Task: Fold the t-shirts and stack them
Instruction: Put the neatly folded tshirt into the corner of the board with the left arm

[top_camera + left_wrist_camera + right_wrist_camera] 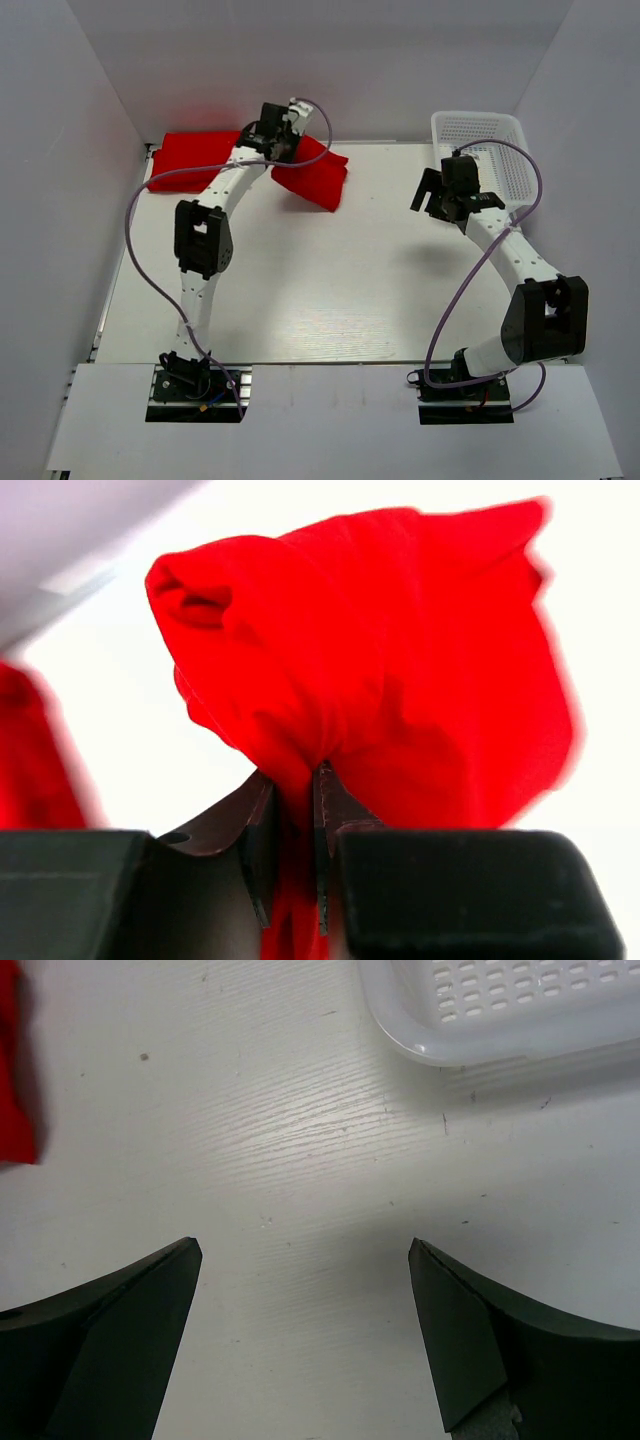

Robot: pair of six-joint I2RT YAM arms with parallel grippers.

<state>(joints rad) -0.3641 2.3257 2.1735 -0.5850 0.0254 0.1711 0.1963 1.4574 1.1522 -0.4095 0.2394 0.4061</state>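
Seen from above, the left gripper (283, 135) is at the far edge of the table (330, 290), well left of the basket (440, 125). A bunched red shirt (315, 180) trails from it toward the basket side, and a second shirt (195, 155) lies flat farther left. The step looks like carrying one shirt left to lay it on the other. To do it well, I'd lift it clear of the second shirt, bring it left over that shirt, and lay it down on top, since a pinch on a bunch may drag extra layers. The right gripper (432, 195) hovers just beside the basket's near-left corner. In the left wrist view, the jaws are pinched narrow on a gathered fold of the shirt. In the right wrist view, the jaws stand wide over bare table and hold nothing, with the basket rim at upper right.
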